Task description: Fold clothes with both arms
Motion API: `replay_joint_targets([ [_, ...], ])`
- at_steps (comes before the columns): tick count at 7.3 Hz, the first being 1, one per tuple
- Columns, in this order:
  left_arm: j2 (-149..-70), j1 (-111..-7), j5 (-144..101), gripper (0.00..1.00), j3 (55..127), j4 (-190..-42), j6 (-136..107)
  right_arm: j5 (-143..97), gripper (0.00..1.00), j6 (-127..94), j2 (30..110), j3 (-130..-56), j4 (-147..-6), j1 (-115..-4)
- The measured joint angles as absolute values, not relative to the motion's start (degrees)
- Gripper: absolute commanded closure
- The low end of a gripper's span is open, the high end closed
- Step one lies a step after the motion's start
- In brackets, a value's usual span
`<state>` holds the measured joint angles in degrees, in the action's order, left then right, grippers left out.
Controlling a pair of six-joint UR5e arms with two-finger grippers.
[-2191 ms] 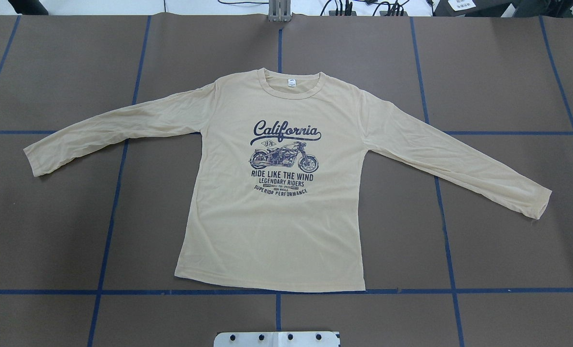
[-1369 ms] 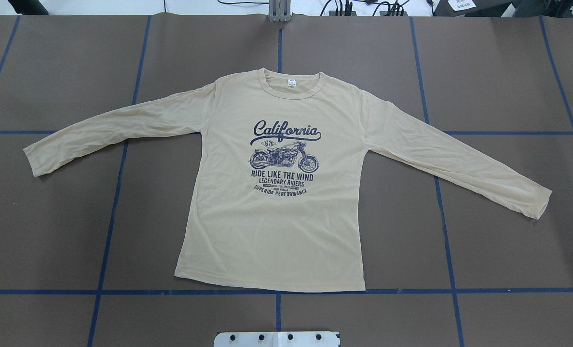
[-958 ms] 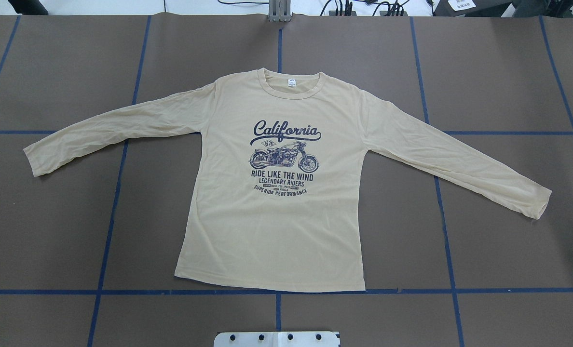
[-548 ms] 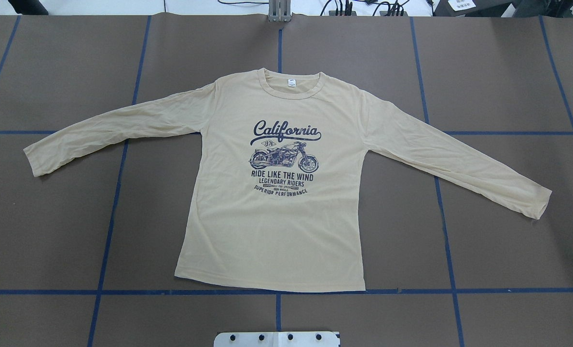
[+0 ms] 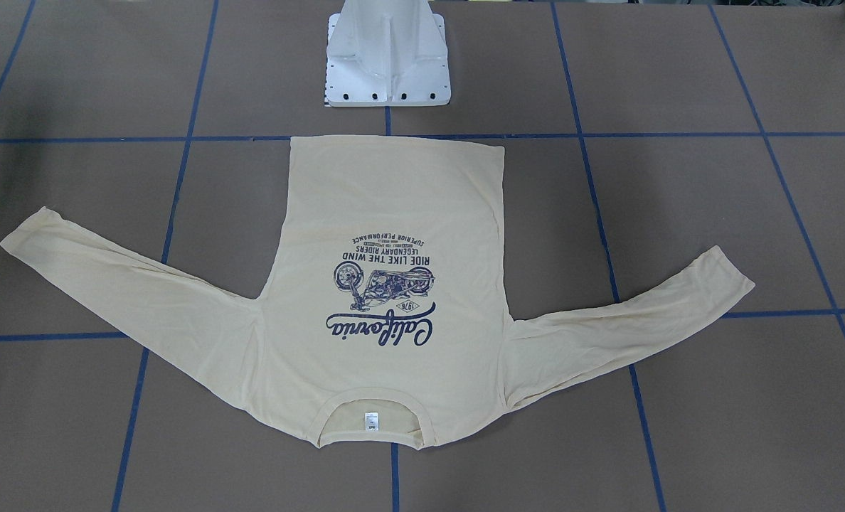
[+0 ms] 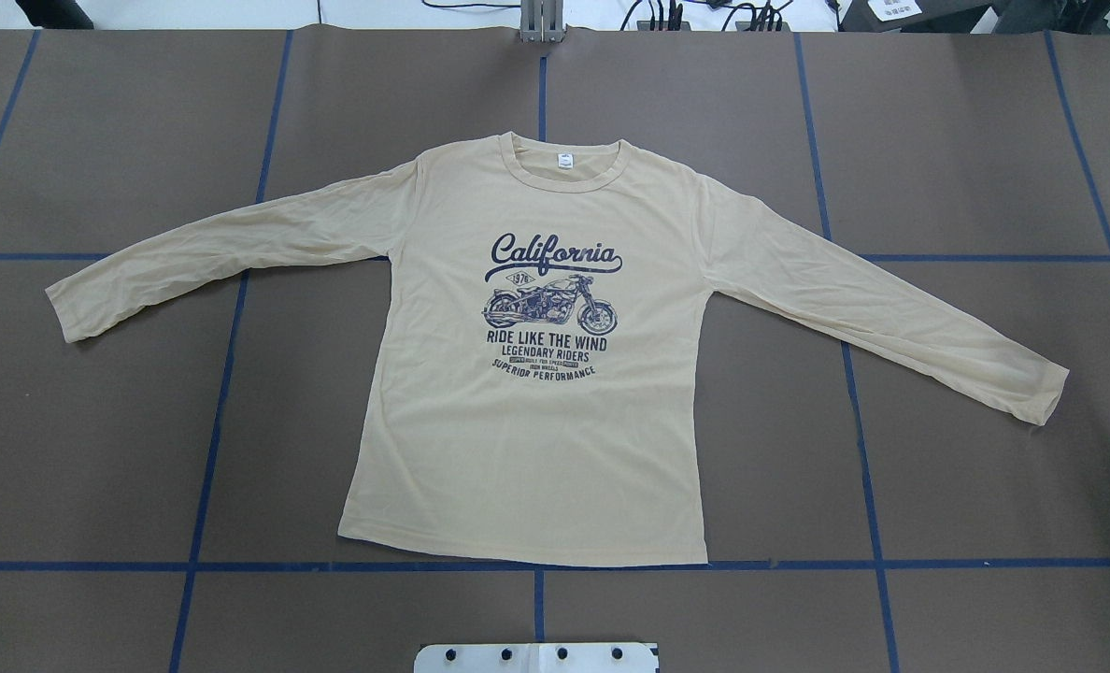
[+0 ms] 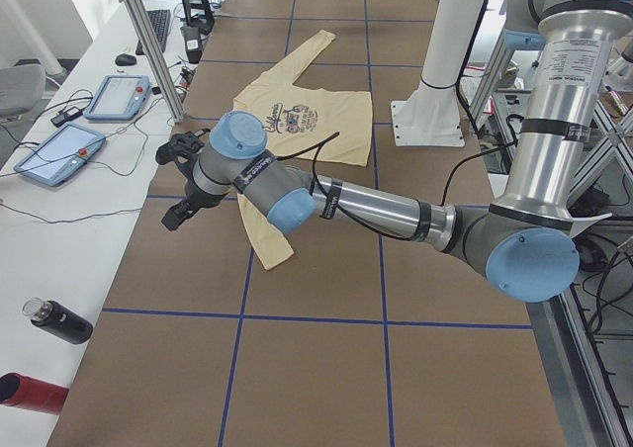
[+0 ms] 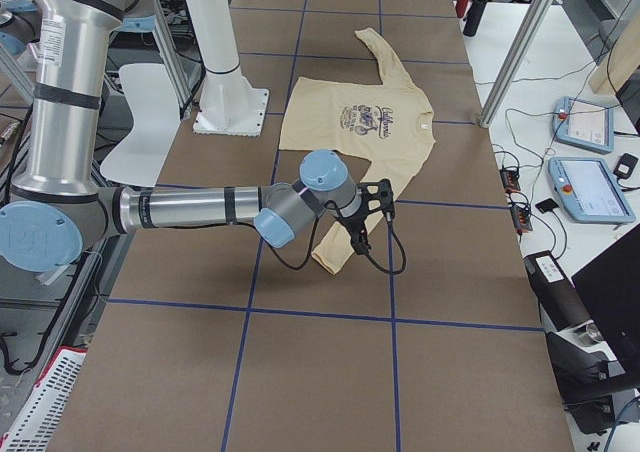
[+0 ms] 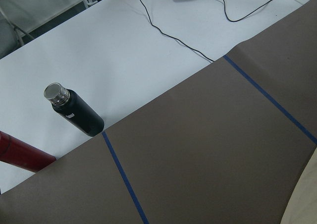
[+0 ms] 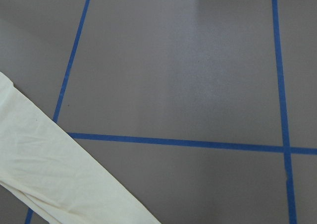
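The pale yellow-cream long-sleeved T-shirt (image 6: 527, 439) lies flat and print-up on the brown table, sleeves spread, collar away from the robot; it also shows in the front-facing view (image 5: 394, 213). My left gripper (image 7: 178, 185) shows only in the exterior left view, raised near the left sleeve's cuff (image 7: 272, 249). My right gripper (image 8: 372, 212) shows in both exterior views, raised near the right sleeve's cuff (image 8: 330, 257). Both are open. The right wrist view shows a sleeve (image 10: 59, 179); the left wrist view shows a sliver of fabric (image 9: 304, 206).
The white pedestal base (image 5: 387, 64) stands by the shirt's hem. Blue tape lines (image 6: 228, 327) grid the table. A black bottle (image 9: 74, 112) and a red bottle (image 9: 20, 157) stand on the white bench past the table's edge. Tablets (image 7: 59, 155) and metal posts (image 7: 153, 42) stand there.
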<state>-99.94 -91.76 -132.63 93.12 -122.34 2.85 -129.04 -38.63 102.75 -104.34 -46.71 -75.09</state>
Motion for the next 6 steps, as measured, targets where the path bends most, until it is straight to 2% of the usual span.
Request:
replay_joint_targets([
  [2, -99.9, -91.7, -132.6, 0.0, 93.2, -122.5, 2.8, -120.3, 0.05, -49.3, 107.8, -103.9, -36.9, -65.9],
  [6, -99.7, -91.7, -132.7, 0.0, 93.2, -122.6, 2.9, -107.8, 0.31, -58.2, 111.3, -96.4, -23.2, -55.2],
])
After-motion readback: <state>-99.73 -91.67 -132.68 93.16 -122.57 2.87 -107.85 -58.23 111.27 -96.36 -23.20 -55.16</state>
